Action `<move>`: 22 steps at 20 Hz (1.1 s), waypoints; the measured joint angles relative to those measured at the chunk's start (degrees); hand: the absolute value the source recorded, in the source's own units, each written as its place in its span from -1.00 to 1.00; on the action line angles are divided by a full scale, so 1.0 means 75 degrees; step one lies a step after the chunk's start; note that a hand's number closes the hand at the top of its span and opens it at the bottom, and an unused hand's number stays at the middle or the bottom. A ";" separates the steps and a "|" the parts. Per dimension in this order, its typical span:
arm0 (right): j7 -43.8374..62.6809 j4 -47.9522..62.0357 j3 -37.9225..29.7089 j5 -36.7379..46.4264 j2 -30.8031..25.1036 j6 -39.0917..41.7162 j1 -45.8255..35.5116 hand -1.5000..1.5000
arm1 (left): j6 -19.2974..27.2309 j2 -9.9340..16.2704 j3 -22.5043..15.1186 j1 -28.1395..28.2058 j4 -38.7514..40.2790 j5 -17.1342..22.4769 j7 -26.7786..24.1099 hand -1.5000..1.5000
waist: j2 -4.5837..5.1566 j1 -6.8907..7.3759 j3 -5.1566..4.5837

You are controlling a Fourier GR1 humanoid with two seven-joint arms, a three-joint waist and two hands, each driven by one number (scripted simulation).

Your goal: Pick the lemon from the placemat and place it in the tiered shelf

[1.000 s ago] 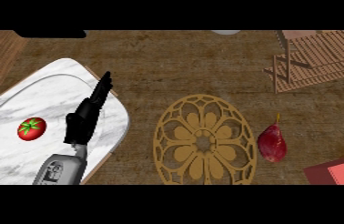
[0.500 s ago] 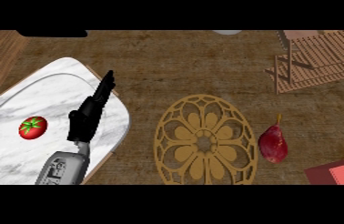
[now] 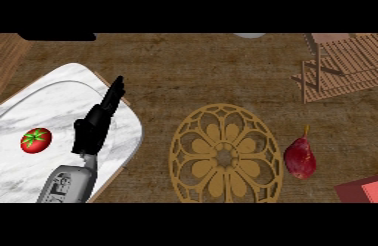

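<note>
Left hand (image 3: pixel 97 121) shows at the lower left of the frame, its grey forearm coming up from the bottom edge, black fingers stretched straight and pointing toward the upper right, holding nothing. It sits over a white marble tray (image 3: pixel 44 102) that fills the left side of the frame, and a red tomato (image 3: pixel 35 140) lies on that tray, left of the hand and apart from it. Centre frame, low down, there's a round tan placemat (image 3: pixel 227 155) with a cut-out flower pattern, flat on the brown tabletop (image 3: pixel 199 70), and nothing rests on it. Just right of the placemat lies a dark red, pear-shaped fruit (image 3: pixel 300 157) with a thin stalk pointing up, directly on the tabletop; no yellow lemon shows anywhere. The wooden slatted tiered shelf (image 3: pixel 341 65) stands at the upper right, well apart from the fruit. A red block (image 3: pixel 360 190) clips the lower right corner. The right hand does not show.
</note>
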 measured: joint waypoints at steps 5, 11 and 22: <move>-0.0969 0.0835 0.0545 0.0828 0.0395 -0.0649 -0.0512 1.00 | 0.0027 -0.0101 -0.0008 -0.0030 0.0063 -0.0076 -0.0030 0.00 | 0.0009 0.0028 -0.0002; -0.1693 0.2206 0.0218 0.0564 0.0962 -0.0968 -0.1295 1.00 | 0.0005 -0.0139 0.0025 -0.0029 0.0162 -0.0136 -0.0121 0.00 | 0.0023 0.0037 0.0006; -0.3709 0.5148 -0.0486 -0.0026 0.1162 -0.0980 -0.2589 1.00 | -0.0069 -0.0222 -0.0004 0.0048 -0.0143 -0.0183 0.0058 0.00 | 0.0031 0.0078 0.0007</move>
